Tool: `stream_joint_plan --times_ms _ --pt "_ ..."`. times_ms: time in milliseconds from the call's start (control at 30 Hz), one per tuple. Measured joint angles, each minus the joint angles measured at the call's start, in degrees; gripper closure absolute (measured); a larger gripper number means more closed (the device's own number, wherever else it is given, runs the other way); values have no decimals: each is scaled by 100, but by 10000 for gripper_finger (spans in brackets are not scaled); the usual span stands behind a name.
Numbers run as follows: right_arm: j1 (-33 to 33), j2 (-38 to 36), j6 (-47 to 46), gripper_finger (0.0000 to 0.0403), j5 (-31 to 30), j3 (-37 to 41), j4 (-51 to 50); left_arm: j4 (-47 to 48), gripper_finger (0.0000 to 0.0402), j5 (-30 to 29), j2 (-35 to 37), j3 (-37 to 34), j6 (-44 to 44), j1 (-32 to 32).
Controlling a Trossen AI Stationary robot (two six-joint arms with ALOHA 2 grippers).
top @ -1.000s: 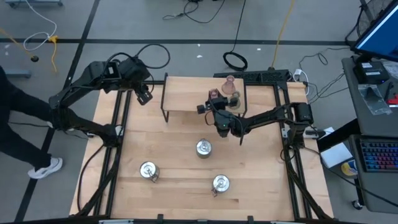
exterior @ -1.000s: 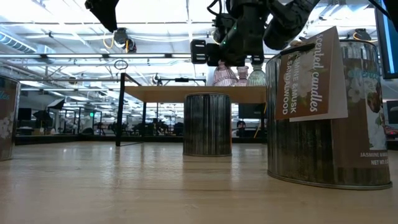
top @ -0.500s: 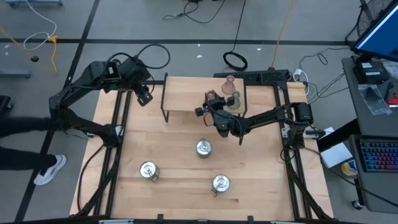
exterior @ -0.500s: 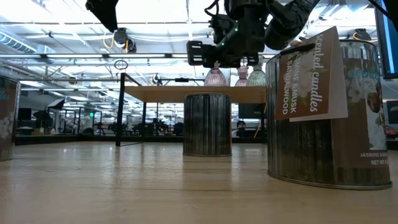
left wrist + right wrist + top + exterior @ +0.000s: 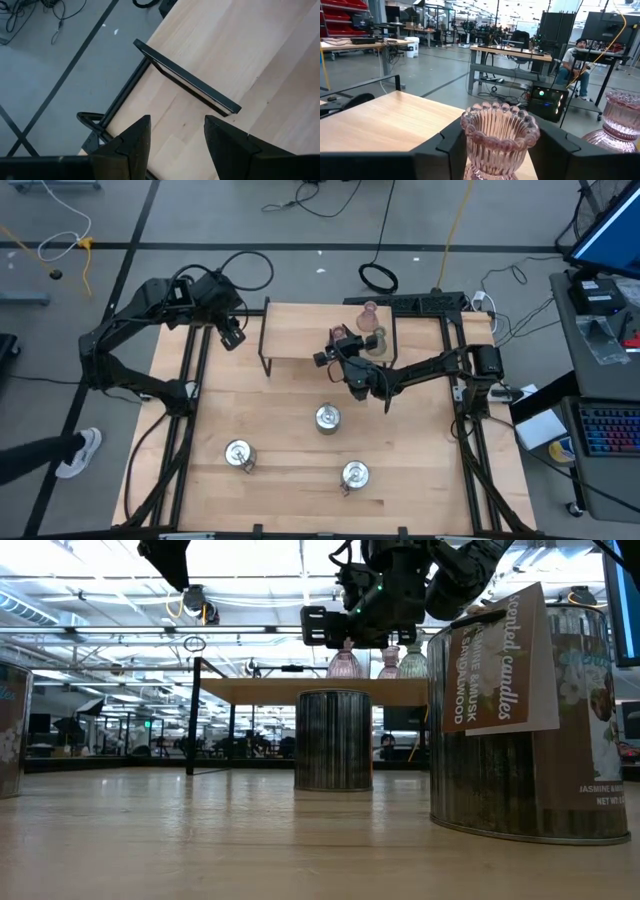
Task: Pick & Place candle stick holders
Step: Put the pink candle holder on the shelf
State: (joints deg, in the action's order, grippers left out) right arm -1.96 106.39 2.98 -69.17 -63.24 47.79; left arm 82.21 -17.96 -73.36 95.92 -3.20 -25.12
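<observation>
- The right tool [image 5: 340, 343] is over the small raised wooden shelf [image 5: 300, 340] at the far side of the tabletop [image 5: 280, 420]. A pinkish-brown ribbed glass candle stick holder [image 5: 499, 137] stands on the shelf between its two dark fingers [image 5: 447, 145]. The fingers are beside the glass and apart; if they touch it I cannot tell.
- A second pinkish-brown glass holder [image 5: 370, 311] and an olive-green glass holder [image 5: 377, 338] stand on the same shelf, near the first one.
- Three shiny silver round metallic holders are on the tabletop: one near the middle [image 5: 328, 418], one nearer the front on the left [image 5: 238, 453], one nearer the front on the right [image 5: 354, 474].
- In the low view, the closest silver holder [image 5: 525, 740] carries a brown label. I can read "scented candles", "JASMINE & MUSK" and "SANDALWOOD", and lower "JASMINE" and "NET WT".
- The left tool [image 5: 232, 335] waits above the far left edge of the tabletop, its fingers [image 5: 132, 145] apart and with nothing between them.
</observation>
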Motion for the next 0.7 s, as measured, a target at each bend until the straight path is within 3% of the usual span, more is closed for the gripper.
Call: stream_joint_plan --times_ms 700 --pt "7 -4 1193 210 -131 0 676 -1 215 2 0 1 52 0"
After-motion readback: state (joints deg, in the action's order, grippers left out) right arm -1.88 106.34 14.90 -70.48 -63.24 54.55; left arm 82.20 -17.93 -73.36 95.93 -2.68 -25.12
